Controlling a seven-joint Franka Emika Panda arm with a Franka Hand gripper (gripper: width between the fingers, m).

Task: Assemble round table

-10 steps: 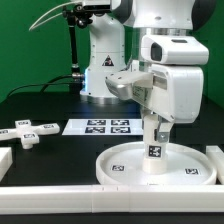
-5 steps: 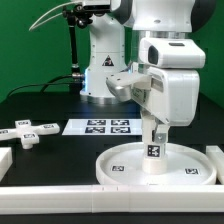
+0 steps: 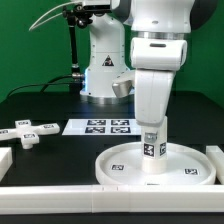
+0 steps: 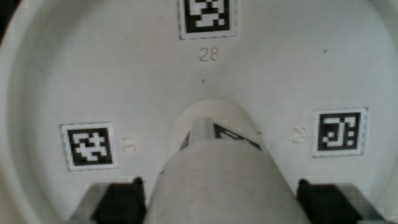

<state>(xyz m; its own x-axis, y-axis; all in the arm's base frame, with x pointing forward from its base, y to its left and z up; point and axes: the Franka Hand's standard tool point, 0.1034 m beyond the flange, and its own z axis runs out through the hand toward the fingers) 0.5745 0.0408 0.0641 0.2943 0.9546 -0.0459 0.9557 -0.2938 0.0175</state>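
Note:
The large round disc [image 3: 112, 170] lies flat on the black table at the front. The short cylindrical leg [image 3: 151, 152] stands upright on its middle, with a tag facing the exterior view. My gripper [image 3: 150, 128] comes straight down over the leg, with the jaws shut on its upper part. In the wrist view the leg [image 4: 217, 150] fills the space between the two dark fingers [image 4: 121, 200], and the tagged disc [image 4: 107, 70] lies beyond it. The cross-shaped foot piece [image 3: 25, 131] lies at the exterior view's left, apart from the gripper.
The marker board [image 3: 100, 126] lies behind the disc. A plain white block [image 3: 6, 158] sits at the exterior view's left and another [image 3: 216, 154] at its right. A white rail [image 3: 60, 198] runs along the front. The robot base [image 3: 100, 70] stands behind.
My wrist has turned about the upright axis above the leg: the hand's narrow side faced the exterior view at a slant before, and now faces it more squarely. The leg stays upright on the disc.

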